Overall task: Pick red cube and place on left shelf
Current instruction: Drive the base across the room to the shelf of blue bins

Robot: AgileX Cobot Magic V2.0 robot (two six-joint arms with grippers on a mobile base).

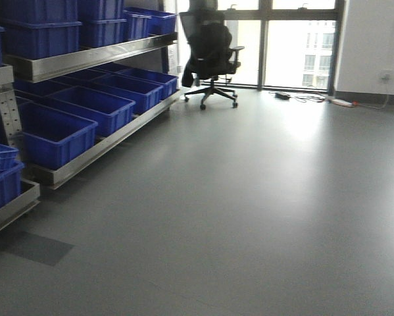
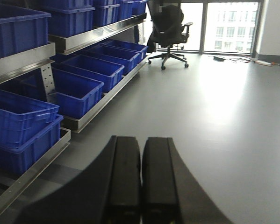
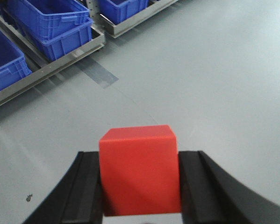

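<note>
Grey floor (image 1: 262,210) — right end effector (image 3: 140,161) pinching red cube (image 3: 139,172), base cropped; left end effector (image 2: 140,144) pressed together.

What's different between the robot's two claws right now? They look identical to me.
The left claw is shut and empty, its fingers nearly touching; the right claw is spread wider, clamped on a red cube. The left claw faces level past the blue bins toward an office chair; the right claw tilts down at the grey floor. Both have the same black, curved fingers.
</note>
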